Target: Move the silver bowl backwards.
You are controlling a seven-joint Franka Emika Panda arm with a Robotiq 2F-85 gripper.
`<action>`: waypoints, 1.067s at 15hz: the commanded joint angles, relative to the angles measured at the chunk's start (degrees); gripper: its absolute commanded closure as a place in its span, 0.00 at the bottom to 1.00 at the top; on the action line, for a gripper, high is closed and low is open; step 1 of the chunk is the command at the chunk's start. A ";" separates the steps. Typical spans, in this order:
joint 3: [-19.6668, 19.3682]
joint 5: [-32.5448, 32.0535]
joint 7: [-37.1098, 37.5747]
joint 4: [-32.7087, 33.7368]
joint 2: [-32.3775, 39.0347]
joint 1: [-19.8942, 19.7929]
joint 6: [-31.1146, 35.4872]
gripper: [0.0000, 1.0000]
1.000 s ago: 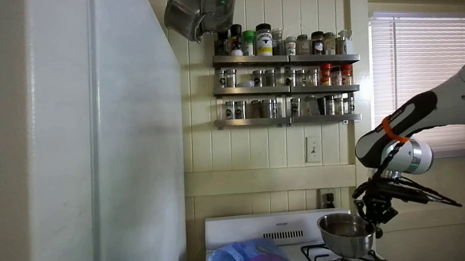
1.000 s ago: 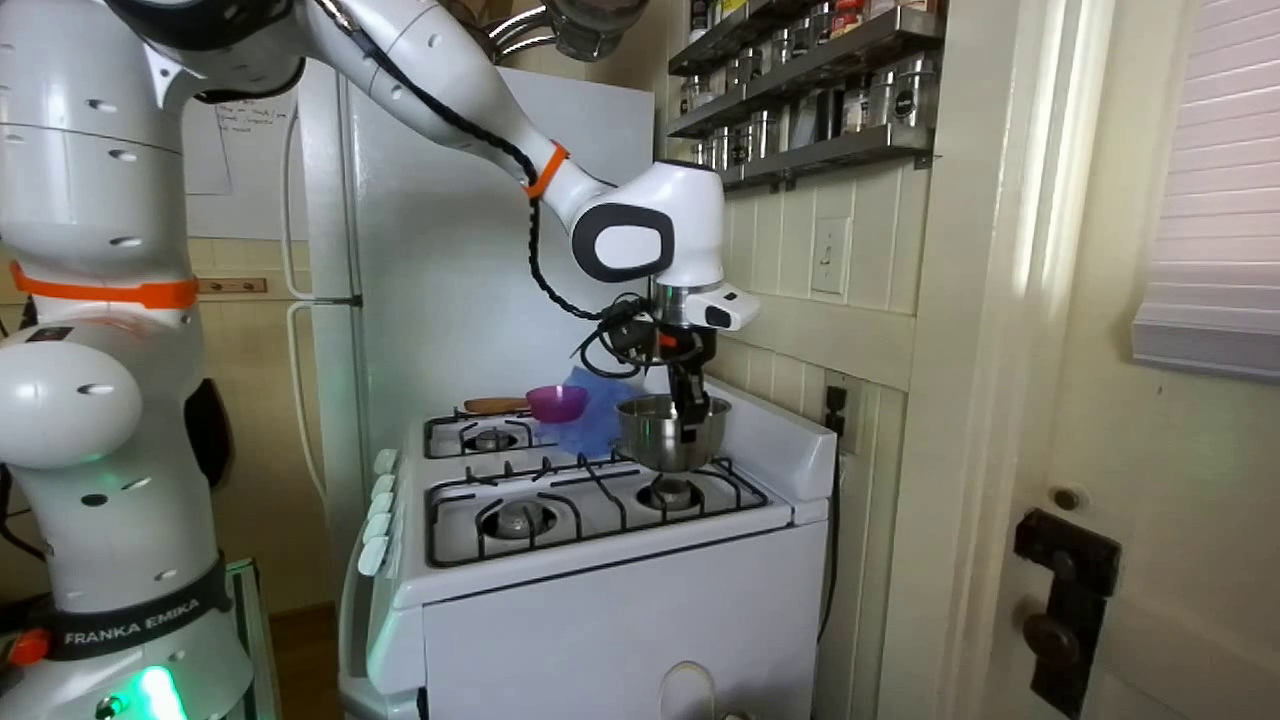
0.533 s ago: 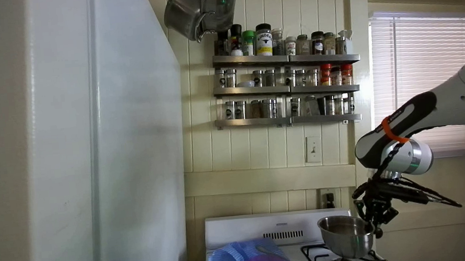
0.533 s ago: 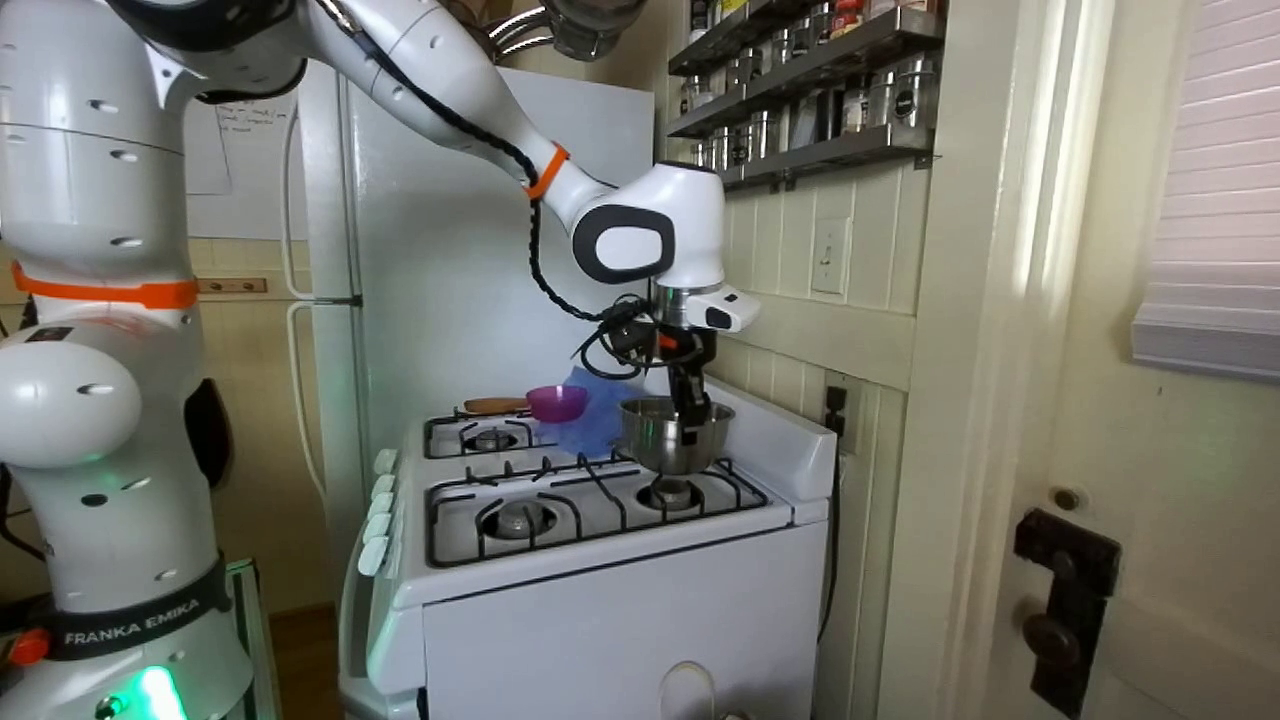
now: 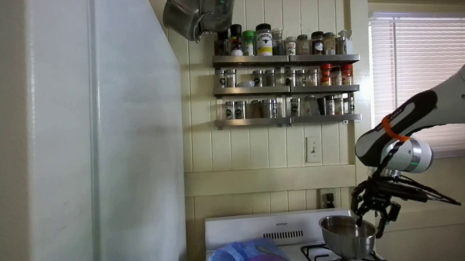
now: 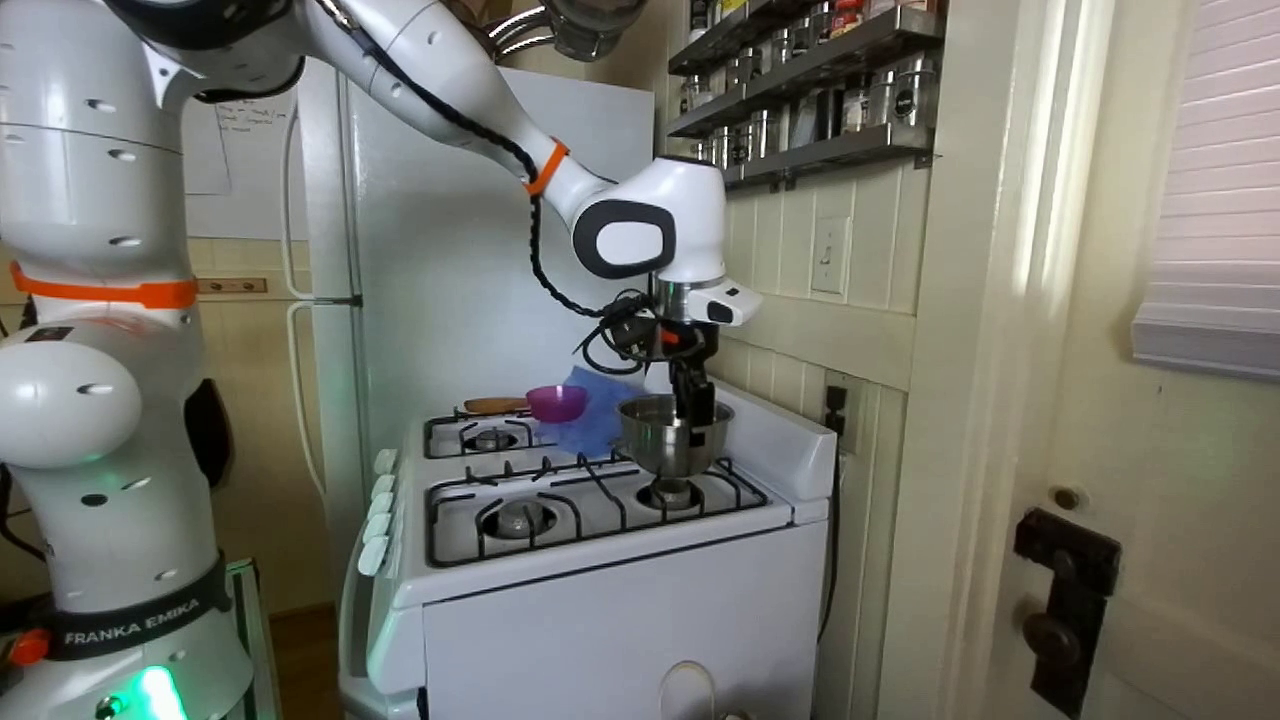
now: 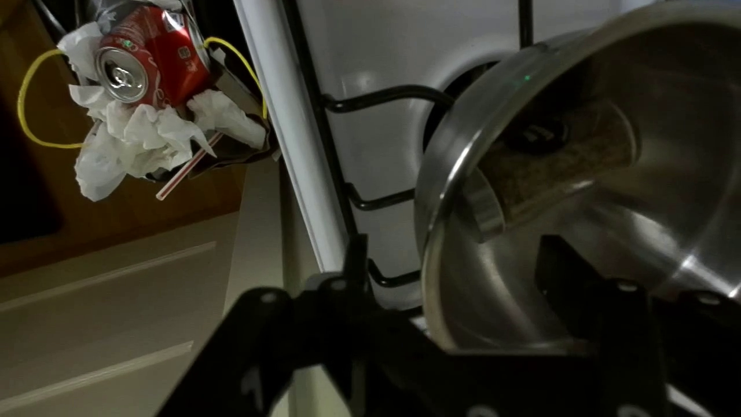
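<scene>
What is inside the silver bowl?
A lidded jar lies on its side in the silver bowl, and one finger of the open gripper reaches in. Anything under the jar or behind the gripper is hidden.

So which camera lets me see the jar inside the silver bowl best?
The wrist view, because it looks into the silver bowl and shows the jar lying there, even its dark label. Both exterior views see the bowl more from the side; I can't make the jar out in either.
</scene>
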 commanded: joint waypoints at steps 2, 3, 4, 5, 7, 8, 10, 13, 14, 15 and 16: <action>-0.01 -0.25 0.22 -1.29 -3.04 -0.15 0.66 0.00; 0.09 0.23 -0.99 -1.53 -3.80 -0.07 1.08 0.00; 0.15 0.42 -1.63 -1.71 -4.53 0.02 1.29 0.00; 0.25 0.50 -2.17 -2.05 -5.52 0.17 1.44 0.00; 0.39 0.21 -2.83 -2.55 -7.34 0.44 1.40 0.00; 0.51 -0.90 -1.76 -2.93 -8.39 0.55 1.11 0.00; 0.78 -2.83 -0.27 -4.26 -10.71 0.72 2.03 0.00; 1.05 -3.25 -1.14 -6.85 -14.98 1.10 0.17 0.00; 1.24 -4.59 -0.99 -8.13 -16.65 1.13 -1.13 0.00; 1.44 -6.17 -1.44 -9.75 -18.55 1.15 -2.34 0.00; 1.77 -8.18 -1.40 -11.24 -20.49 1.08 -3.97 0.00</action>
